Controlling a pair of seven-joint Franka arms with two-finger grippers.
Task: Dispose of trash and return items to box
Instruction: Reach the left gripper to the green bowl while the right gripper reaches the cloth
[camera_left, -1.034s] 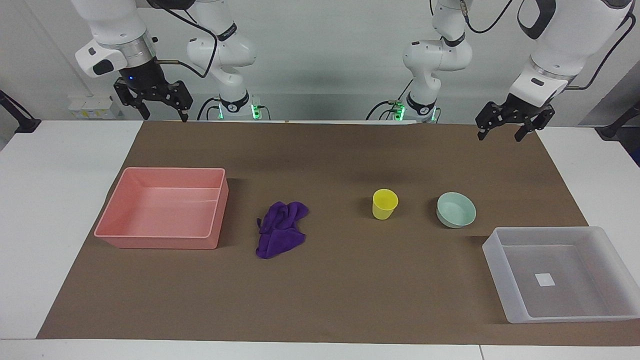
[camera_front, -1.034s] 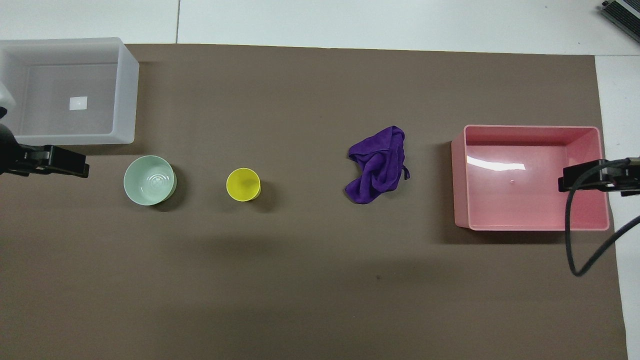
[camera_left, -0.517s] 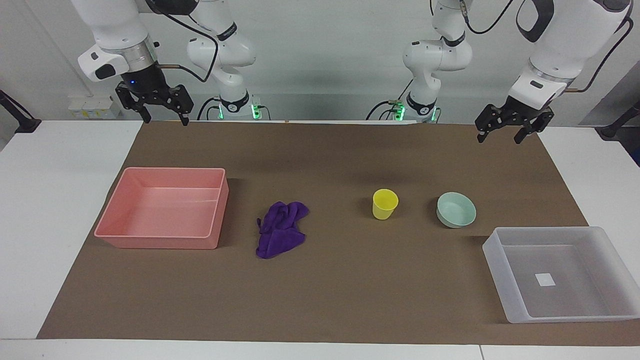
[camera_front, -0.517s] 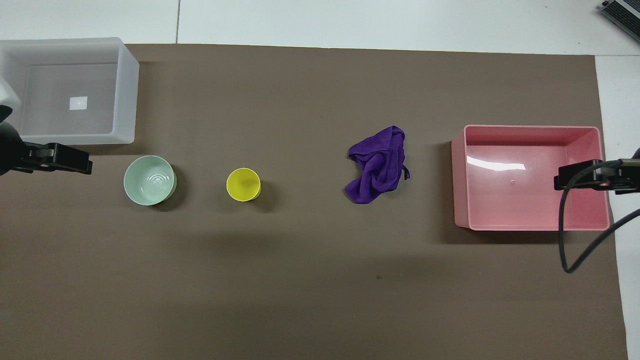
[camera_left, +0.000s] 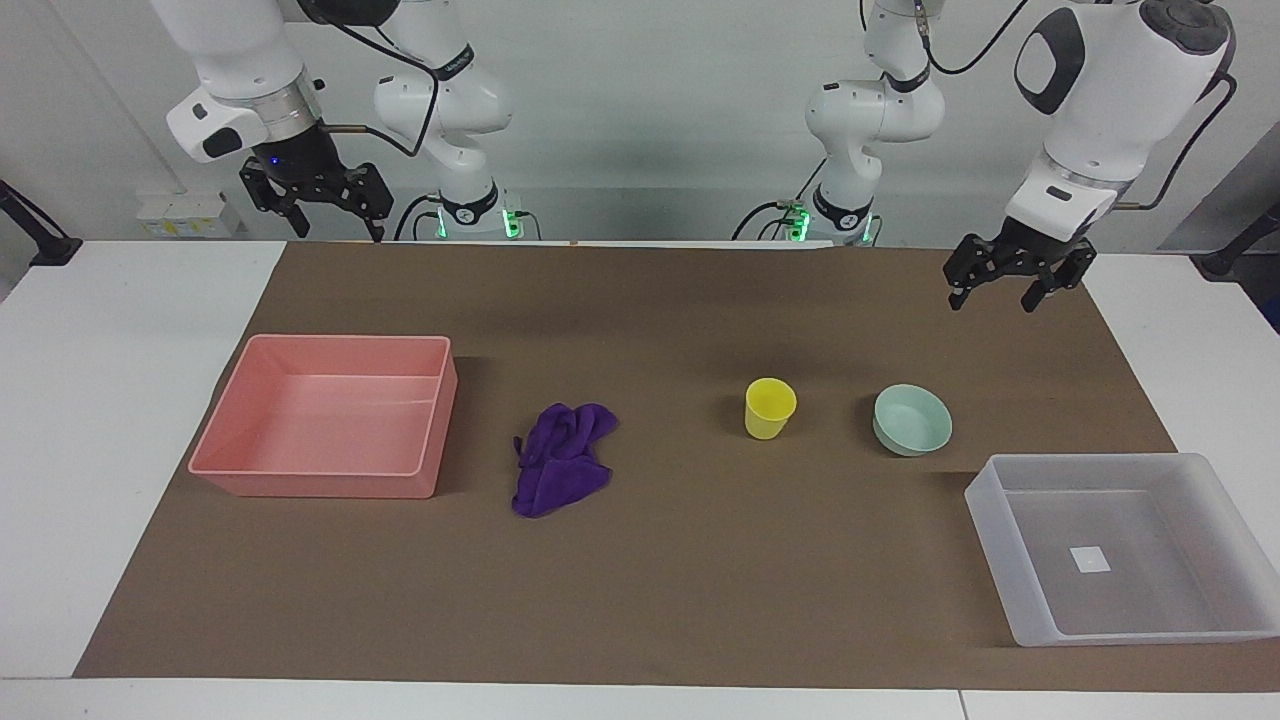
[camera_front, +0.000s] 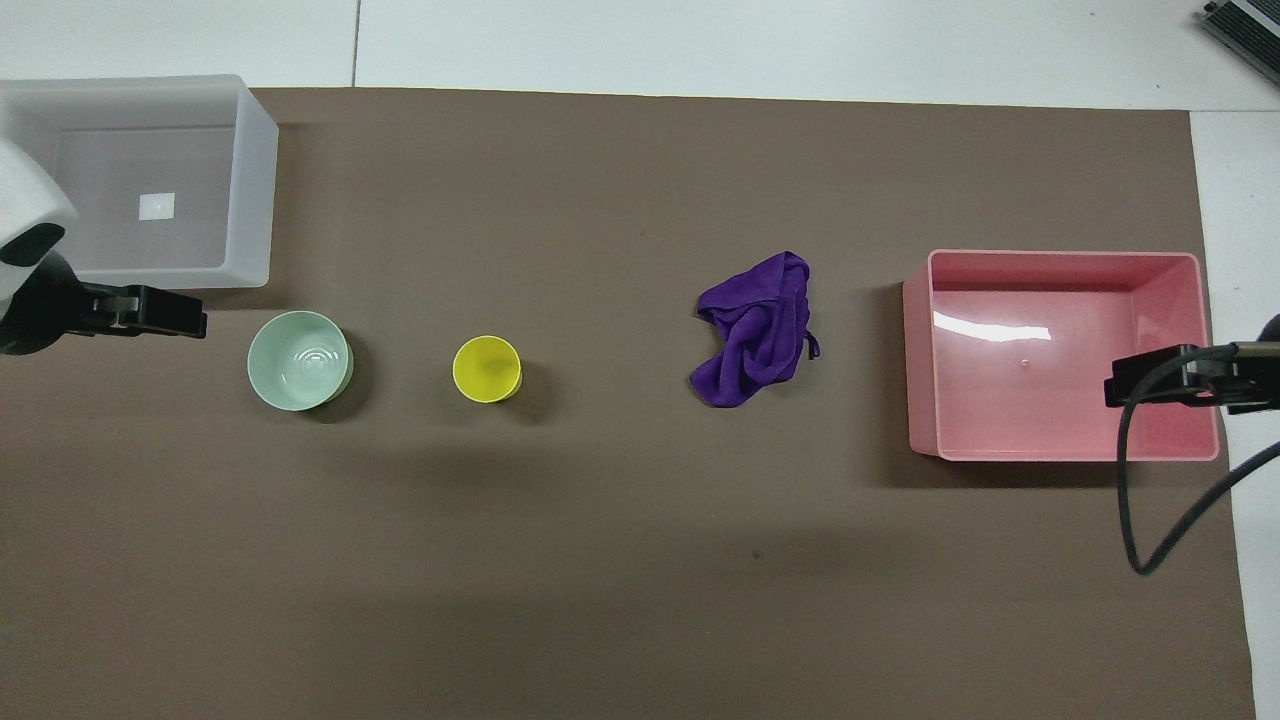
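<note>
The purple cloth (camera_left: 560, 458) (camera_front: 755, 330) lies crumpled on the brown mat beside the pink tray. The yellow cup (camera_left: 770, 407) (camera_front: 487, 369) stands upright beside the mint-green bowl (camera_left: 912, 420) (camera_front: 299, 360). The translucent box (camera_left: 985, 490) (camera_front: 255, 190) sits at the left arm's end, farther from the robots than the bowl, holding only its white label. My left gripper (camera_left: 990, 298) (camera_front: 190, 322) hangs open and empty in the air over the mat, not touching the bowl. My right gripper (camera_left: 335, 232) (camera_front: 1120, 378) hangs open and empty, high over the mat's edge by the pink tray.
The pink tray (camera_left: 330, 485) (camera_front: 915, 360) sits at the right arm's end of the mat with nothing in it. A black cable (camera_front: 1135, 500) loops down from the right gripper. The brown mat (camera_left: 700, 600) covers most of the white table.
My left gripper has come lower and shifted toward the bowl. My right gripper has shifted slightly toward the table's middle. Cloth, cup, bowl and both trays have not moved.
</note>
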